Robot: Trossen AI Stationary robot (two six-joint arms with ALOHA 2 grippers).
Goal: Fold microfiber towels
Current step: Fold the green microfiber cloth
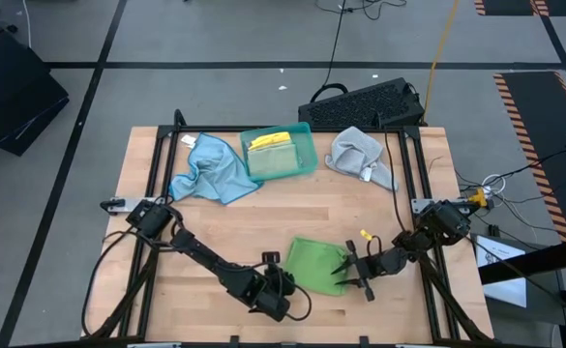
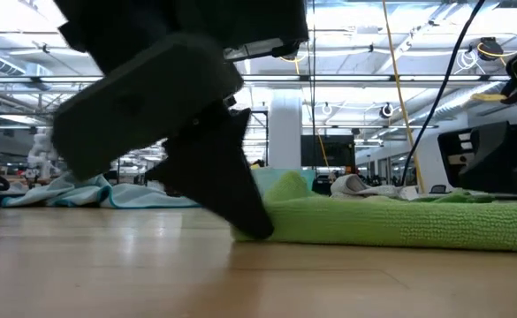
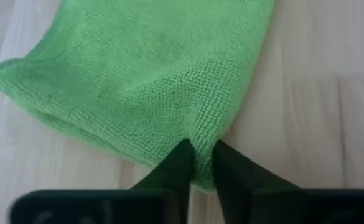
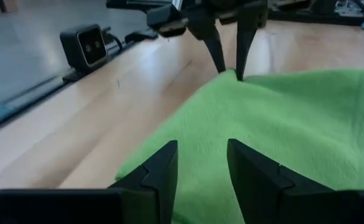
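A green microfiber towel [image 1: 316,261] lies flat on the wooden table near its front edge. My left gripper [image 3: 201,171] has come down at the towel's near left corner and is shut on it. My right gripper [image 4: 201,165] stands open and low over the towel's right edge [image 1: 341,269], with green cloth showing between its fingers. A light blue towel [image 1: 210,172] lies crumpled at the far left, and a grey one [image 1: 358,153] at the far right. Between them a teal tray [image 1: 307,135] holds a yellow towel [image 1: 271,141] and a pale green one [image 1: 283,162]. My left gripper pinches the green towel's near left corner [image 3: 200,158] between its two fingertips. The fingers slant down from the table's near left. The corner is drawn up into a small peak [image 4: 231,76], and the rest of the towel lies on the table. My right gripper has cloth between its fingers; I cannot tell whether they touch it.
A small camera [image 4: 85,45] sits at the table's near edge, left of the green towel. A large black object [image 1: 365,101] and cables lie beyond the far edge. Bare wood [image 1: 263,222] stretches between the tray and the green towel.
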